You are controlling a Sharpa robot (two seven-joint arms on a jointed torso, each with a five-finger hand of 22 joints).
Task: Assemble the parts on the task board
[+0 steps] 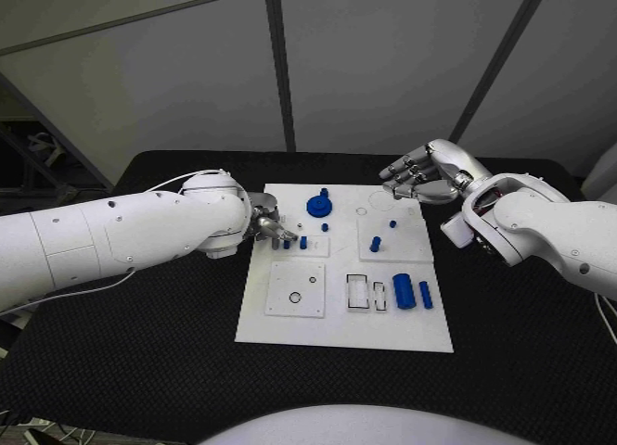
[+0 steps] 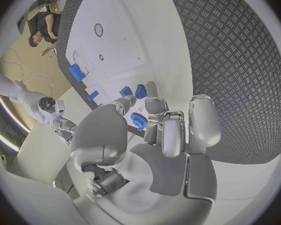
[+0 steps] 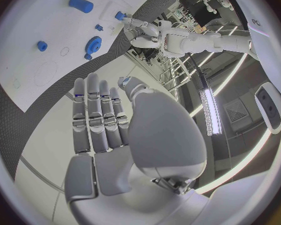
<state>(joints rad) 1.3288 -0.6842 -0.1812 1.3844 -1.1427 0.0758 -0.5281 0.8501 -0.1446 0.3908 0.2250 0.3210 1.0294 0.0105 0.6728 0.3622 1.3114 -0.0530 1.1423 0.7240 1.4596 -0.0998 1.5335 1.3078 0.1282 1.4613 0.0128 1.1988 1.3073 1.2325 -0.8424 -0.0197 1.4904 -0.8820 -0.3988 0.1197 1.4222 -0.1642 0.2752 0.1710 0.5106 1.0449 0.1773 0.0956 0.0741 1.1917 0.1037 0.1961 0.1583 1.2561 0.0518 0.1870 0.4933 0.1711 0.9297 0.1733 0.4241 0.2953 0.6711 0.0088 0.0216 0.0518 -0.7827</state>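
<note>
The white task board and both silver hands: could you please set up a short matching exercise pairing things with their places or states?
Things:
1. blue gear-shaped part
2. blue cylinder part
3. left hand
4. right hand

Places or states:
A. open, above the board's far right corner
B. at the white task board's left edge, by small blue pegs
C. far middle of board
D. lying near the board's right edge

Pairs: 1-C, 2-D, 3-B, 4-A

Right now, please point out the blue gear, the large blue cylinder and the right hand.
Blue gear (image 1: 319, 205), head view, on its toothed disc.
Large blue cylinder (image 1: 404, 290), head view, middle of its side.
Right hand (image 1: 417, 177), head view, middle of the hand.
</note>
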